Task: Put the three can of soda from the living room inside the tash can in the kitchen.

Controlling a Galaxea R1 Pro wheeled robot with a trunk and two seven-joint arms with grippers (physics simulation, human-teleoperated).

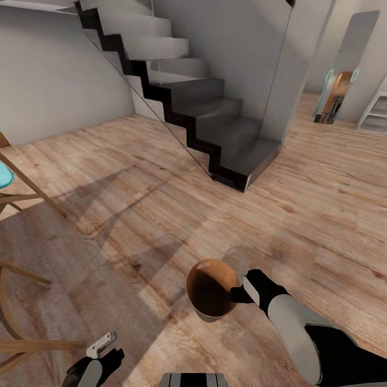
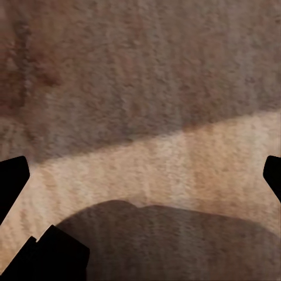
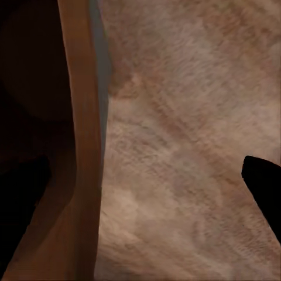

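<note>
Trash can [image 1: 212,290], the tan tapered bin with a dark brown inside, hangs above the wood floor [image 1: 161,177] at the tip of the right gripper [image 1: 243,293], mouth turned up toward the head camera. In the right wrist view its tan wall [image 3: 82,146] runs between the two dark fingers [image 3: 263,181], one finger inside the rim and one well outside, so the grip looks like a pinch on the rim, though I cannot tell how firmly the jaws close on it. To carry it well, I would keep the bin level and close to the trunk, move the base slowly, and steer wide of the staircase [image 1: 215,123] ahead and the wooden chair legs [image 1: 21,199] off to the far side of the left gripper [image 1: 105,349]. That gripper hangs low over bare floor, fingers spread and empty. No soda cans appear inside the bin, as far as its shadowed bottom lets me judge.
</note>
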